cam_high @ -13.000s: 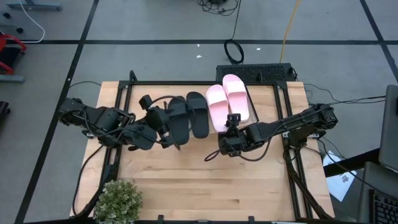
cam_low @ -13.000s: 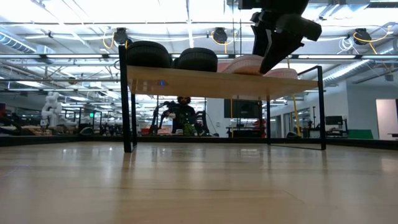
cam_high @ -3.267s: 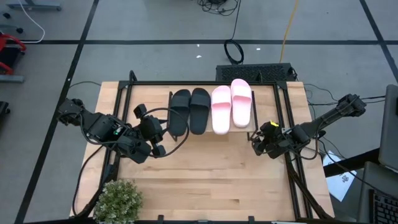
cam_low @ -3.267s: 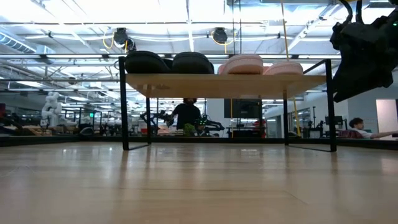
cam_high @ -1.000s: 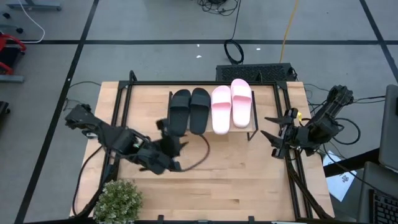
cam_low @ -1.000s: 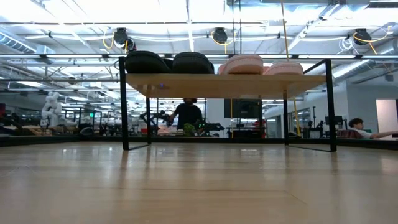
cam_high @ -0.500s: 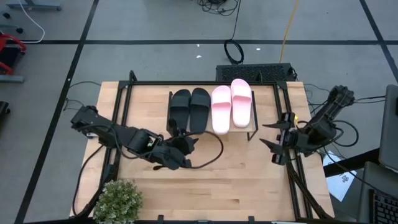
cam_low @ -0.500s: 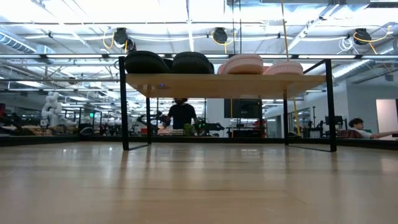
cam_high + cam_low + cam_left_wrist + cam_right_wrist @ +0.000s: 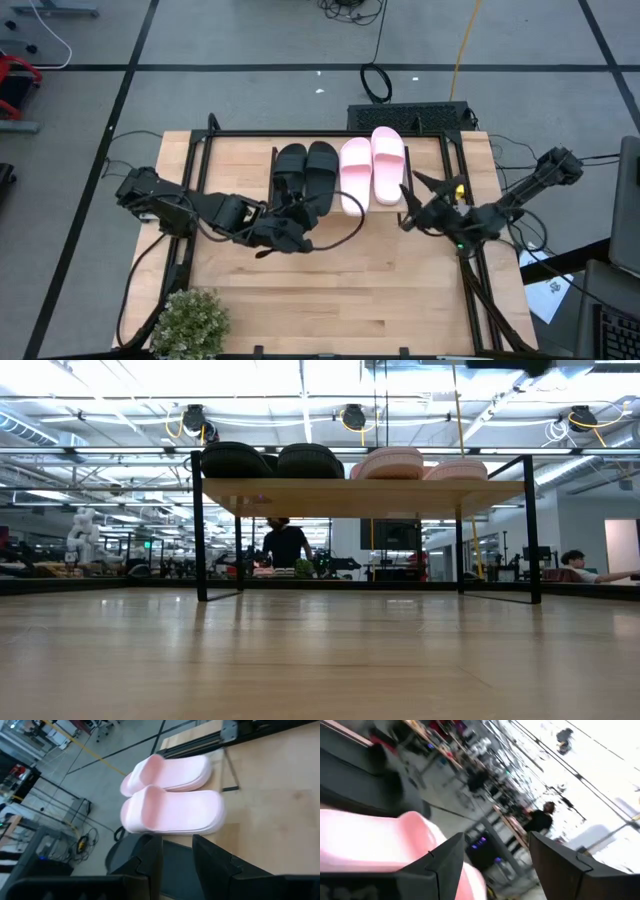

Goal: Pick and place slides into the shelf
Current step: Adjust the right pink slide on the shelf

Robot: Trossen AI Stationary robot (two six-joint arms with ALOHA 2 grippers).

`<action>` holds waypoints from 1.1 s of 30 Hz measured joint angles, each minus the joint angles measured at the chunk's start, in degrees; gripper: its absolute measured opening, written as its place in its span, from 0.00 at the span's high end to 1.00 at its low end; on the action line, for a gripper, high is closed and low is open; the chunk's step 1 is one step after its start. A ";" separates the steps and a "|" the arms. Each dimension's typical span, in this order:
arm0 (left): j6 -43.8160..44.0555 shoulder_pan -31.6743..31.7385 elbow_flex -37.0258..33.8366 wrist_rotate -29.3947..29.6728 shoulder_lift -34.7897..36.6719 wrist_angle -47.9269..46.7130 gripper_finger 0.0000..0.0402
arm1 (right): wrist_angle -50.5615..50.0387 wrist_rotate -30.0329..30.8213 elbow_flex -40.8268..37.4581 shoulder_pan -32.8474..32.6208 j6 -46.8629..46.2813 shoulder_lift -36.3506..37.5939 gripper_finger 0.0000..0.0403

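Even, bright overhead light in the high view; shadows beneath the arms are soft. In the low view, ceiling lamps (image 9: 350, 415) glare white and the tabletop (image 9: 320, 660) carries a dull sheen. The right wrist view is smeared with motion blur, its background blown out.

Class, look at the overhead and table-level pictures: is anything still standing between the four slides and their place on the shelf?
Nothing visible does. The black slides and pink slides already lie in a row on the shelf. The left pincer and right pincer, both open, hover at the shelf's near edge, holding nothing.
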State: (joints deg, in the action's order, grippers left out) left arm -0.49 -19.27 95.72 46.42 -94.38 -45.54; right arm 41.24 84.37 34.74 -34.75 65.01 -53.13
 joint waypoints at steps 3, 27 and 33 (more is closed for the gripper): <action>-0.95 1.84 0.00 0.06 0.00 -0.02 0.72 | -3.31 -0.37 3.96 3.98 0.22 -3.17 0.47; 6.38 4.72 0.07 -1.44 12.10 -4.39 0.72 | -27.83 -1.96 16.53 25.36 -4.27 -11.94 0.55; 6.80 4.39 0.07 -1.50 12.83 -4.52 0.72 | -27.86 -2.62 16.53 25.28 -3.09 -11.90 0.55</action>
State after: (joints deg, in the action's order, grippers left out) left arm 6.31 -14.87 95.79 44.91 -81.55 -50.06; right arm 13.39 81.76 51.27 -9.46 61.92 -65.04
